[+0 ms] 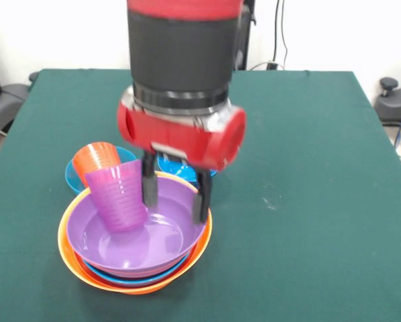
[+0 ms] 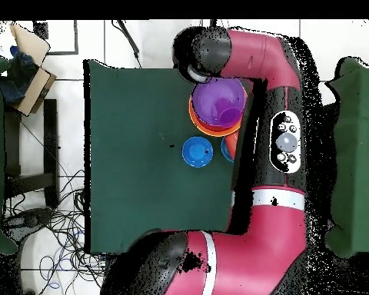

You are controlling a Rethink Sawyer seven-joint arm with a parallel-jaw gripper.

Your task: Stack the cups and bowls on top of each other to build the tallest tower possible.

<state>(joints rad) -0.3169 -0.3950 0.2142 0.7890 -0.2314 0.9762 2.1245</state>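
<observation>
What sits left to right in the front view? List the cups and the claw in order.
orange-red cup → purple cup → claw. The nested bowls span under all of these, so they have no place in the order.

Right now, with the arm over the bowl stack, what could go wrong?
The purple cup stands tilted inside the purple bowl, so it may tip over or slide. The gripper has open jaws well above the purple bowl; lowering or closing carelessly could drag the nested stack, or knock the orange cup behind.
</observation>
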